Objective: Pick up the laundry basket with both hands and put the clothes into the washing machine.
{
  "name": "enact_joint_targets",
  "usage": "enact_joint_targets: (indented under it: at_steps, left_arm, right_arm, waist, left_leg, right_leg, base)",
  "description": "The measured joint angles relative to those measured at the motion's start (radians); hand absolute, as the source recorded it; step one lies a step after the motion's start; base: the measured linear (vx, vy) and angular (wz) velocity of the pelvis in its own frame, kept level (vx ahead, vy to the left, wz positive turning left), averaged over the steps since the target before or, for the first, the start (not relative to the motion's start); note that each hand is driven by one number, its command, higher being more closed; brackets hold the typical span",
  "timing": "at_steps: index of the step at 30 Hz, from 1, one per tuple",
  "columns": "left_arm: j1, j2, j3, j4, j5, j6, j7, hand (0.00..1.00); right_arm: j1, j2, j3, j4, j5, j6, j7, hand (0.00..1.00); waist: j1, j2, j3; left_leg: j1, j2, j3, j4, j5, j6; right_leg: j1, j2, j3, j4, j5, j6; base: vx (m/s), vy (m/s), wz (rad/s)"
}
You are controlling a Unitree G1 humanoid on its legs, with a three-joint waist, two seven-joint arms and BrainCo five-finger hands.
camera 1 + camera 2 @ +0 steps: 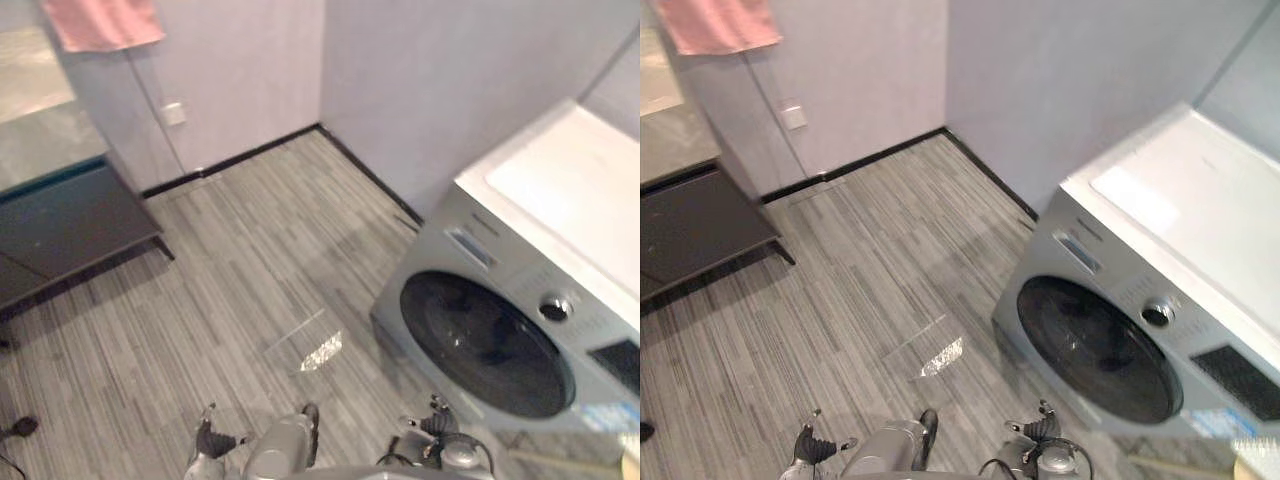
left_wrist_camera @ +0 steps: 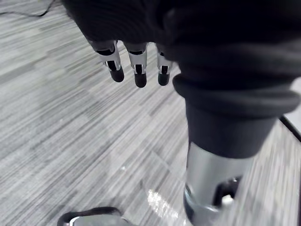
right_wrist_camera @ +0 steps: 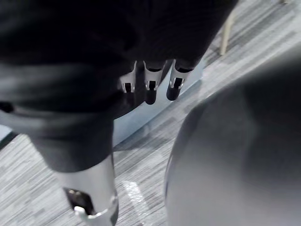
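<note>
One washing machine [image 1: 500, 335], one pink towel [image 1: 100, 22], one dark cabinet [image 1: 60, 225].

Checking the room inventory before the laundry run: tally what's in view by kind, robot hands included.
Washing machine: 1
Pink towel: 1
Dark cabinet: 1
White wall plate: 1
Robot hand: 2 (left robot hand, right robot hand)
Total: 6
</note>
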Motion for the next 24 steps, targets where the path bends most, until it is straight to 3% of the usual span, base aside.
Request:
enact_joint_targets:
  at_steps: [2, 4, 7, 8, 9, 10, 11, 13, 16, 17, 19, 20, 22, 23, 24]
  left_arm:
    - [-0.047, -0.023, 0.046, 0.034, -0.029, 0.004, -0.028, 0.00]
    - [-0.071, -0.038, 0.074, 0.034, -0.049, 0.003, -0.050, 0.00]
    - [-0.088, -0.045, 0.094, 0.034, -0.065, 0.003, -0.070, 0.00]
    - [-0.092, -0.048, 0.112, 0.034, -0.068, 0.004, -0.087, 0.00]
    - [-0.096, -0.051, 0.121, 0.034, -0.069, 0.003, -0.091, 0.00]
    - [-0.102, -0.066, 0.128, 0.039, -0.071, 0.003, -0.105, 0.00]
    - [-0.114, -0.092, 0.127, 0.041, -0.072, 0.002, -0.107, 0.00]
    - [-0.113, -0.130, 0.129, 0.036, -0.069, 0.000, -0.109, 0.00]
    - [-0.113, -0.139, 0.147, 0.031, -0.083, -0.004, -0.108, 0.00]
    - [-0.113, -0.141, 0.171, 0.032, -0.092, -0.003, -0.106, 0.00]
    - [-0.110, -0.134, 0.171, 0.039, -0.098, -0.003, -0.107, 0.00]
    - [-0.109, -0.134, 0.171, 0.042, -0.103, -0.002, -0.107, 0.00]
    - [-0.109, -0.135, 0.169, 0.049, -0.104, -0.003, -0.107, 0.00]
    - [-0.109, -0.137, 0.169, 0.057, -0.104, -0.003, -0.107, 0.00]
    - [-0.111, -0.140, 0.168, 0.076, -0.106, -0.005, -0.106, 0.00]
  right_arm:
    - [0.007, 0.001, -0.003, -0.024, 0.008, -0.005, 0.002, 0.00]
    - [0.013, 0.001, -0.013, -0.027, 0.006, -0.004, 0.009, 0.00]
    - [0.023, 0.006, -0.025, -0.034, 0.006, 0.000, 0.023, 0.00]
    - [0.026, 0.016, -0.027, -0.045, 0.006, 0.004, 0.027, 0.00]
    - [0.026, 0.021, -0.028, -0.048, 0.006, 0.007, 0.030, 0.00]
    - [0.029, 0.019, -0.048, -0.052, 0.006, 0.009, 0.039, 0.00]
    - [0.029, 0.016, -0.066, -0.051, 0.006, 0.009, 0.040, 0.00]
    - [0.027, 0.010, -0.062, -0.051, 0.001, 0.018, 0.044, 0.00]
    - [0.033, 0.013, -0.060, -0.050, -0.003, 0.017, 0.045, 0.00]
    - [0.034, 0.017, -0.060, -0.050, -0.002, 0.017, 0.046, 0.00]
    - [0.033, 0.018, -0.062, -0.042, -0.001, 0.018, 0.044, 0.00]
    - [0.033, 0.010, -0.063, -0.028, 0.006, 0.018, 0.042, 0.00]
    - [0.028, -0.004, -0.063, 0.006, 0.009, 0.021, 0.042, 0.00]
    - [0.027, -0.011, -0.064, 0.013, 0.011, 0.020, 0.042, 0.00]
    - [0.021, -0.026, -0.065, 0.034, 0.019, 0.018, 0.042, 0.00]
  waist:
    - [-0.004, 0.007, 0.003]
    - [-0.003, 0.015, 0.003]
    - [0.001, 0.010, 0.000]
    - [0.001, 0.000, -0.007]
    - [0.002, -0.005, -0.010]
    - [-0.003, 0.017, -0.010]
    - [-0.012, 0.030, -0.014]
    - [-0.029, 0.047, -0.019]
    - [-0.026, 0.053, -0.027]
    - [-0.026, 0.052, -0.031]
    - [-0.028, 0.055, -0.032]
    - [-0.029, 0.049, -0.029]
    - [-0.027, 0.054, -0.033]
    - [-0.029, 0.066, -0.039]
    - [-0.029, 0.075, -0.054]
  left_leg:
    - [0.035, -0.026, -0.084, 0.003, -0.018, 0.013]
    - [0.062, -0.027, -0.149, 0.016, -0.048, 0.013]
    - [0.065, -0.030, -0.226, 0.100, -0.133, -0.016]
    - [0.072, -0.025, -0.253, 0.126, -0.175, -0.036]
    - [0.080, -0.009, -0.248, 0.120, -0.188, -0.042]
    - [0.088, 0.057, -0.200, 0.093, -0.187, -0.062]
    - [0.117, 0.091, -0.153, 0.067, -0.167, -0.097]
    - [0.139, 0.128, -0.082, 0.073, -0.137, -0.149]
    - [0.103, 0.196, 0.120, 0.248, -0.097, -0.216]
    - [0.026, 0.278, 0.291, 0.418, -0.055, -0.217]
    - [0.006, 0.341, 0.386, 0.446, -0.085, -0.181]
    - [0.004, 0.381, 0.430, 0.400, -0.099, -0.169]
    - [0.012, 0.399, 0.424, 0.235, -0.092, -0.177]
    - [0.017, 0.404, 0.414, 0.118, -0.045, -0.186]
    - [0.034, 0.388, 0.389, 0.019, 0.021, -0.203]
  right_leg:
    - [-0.045, 0.083, 0.092, -0.155, 0.006, 0.004]
    - [-0.048, 0.102, 0.127, -0.267, 0.021, 0.014]
    - [-0.038, 0.094, 0.129, -0.382, 0.077, 0.005]
    - [-0.017, 0.091, 0.103, -0.398, 0.196, -0.010]
    - [-0.010, 0.082, 0.075, -0.392, 0.236, -0.013]
    - [0.004, 0.082, 0.018, -0.364, 0.208, -0.025]
    - [0.026, 0.080, -0.018, -0.355, 0.180, -0.034]
    - [0.094, 0.087, -0.068, -0.377, 0.171, -0.048]
    - [0.202, 0.114, -0.092, -0.448, 0.161, -0.063]
    - [0.264, 0.127, -0.096, -0.519, 0.161, -0.064]
    - [0.293, 0.132, -0.096, -0.548, 0.161, -0.064]
    - [0.306, 0.128, -0.095, -0.550, 0.162, -0.063]
    - [0.313, 0.113, -0.087, -0.550, 0.164, -0.058]
    - [0.312, 0.112, -0.086, -0.551, 0.165, -0.044]
    - [0.312, 0.110, -0.076, -0.568, 0.159, -0.005]
  base:
    - [0.25, -0.076, 1.32]
    - [0.31, -0.168, 1.39]
    - [0.35, -0.210, 1.00]
    - [0.43, -0.284, 0.59]
    - [0.43, -0.334, 0.80]
    - [0.37, -0.349, 0.83]
    - [0.37, -0.327, 0.88]
    - [0.38, -0.248, 0.72]
    - [0.26, -0.134, 0.26]
    - [0.24, -0.076, -0.02]
    - [0.17, -0.032, -0.03]
    - [0.12, 0.049, -0.03]
    - [0.08, 0.102, -0.04]
    - [0.06, 0.168, -0.01]
    - [0.08, 0.185, 0.07]
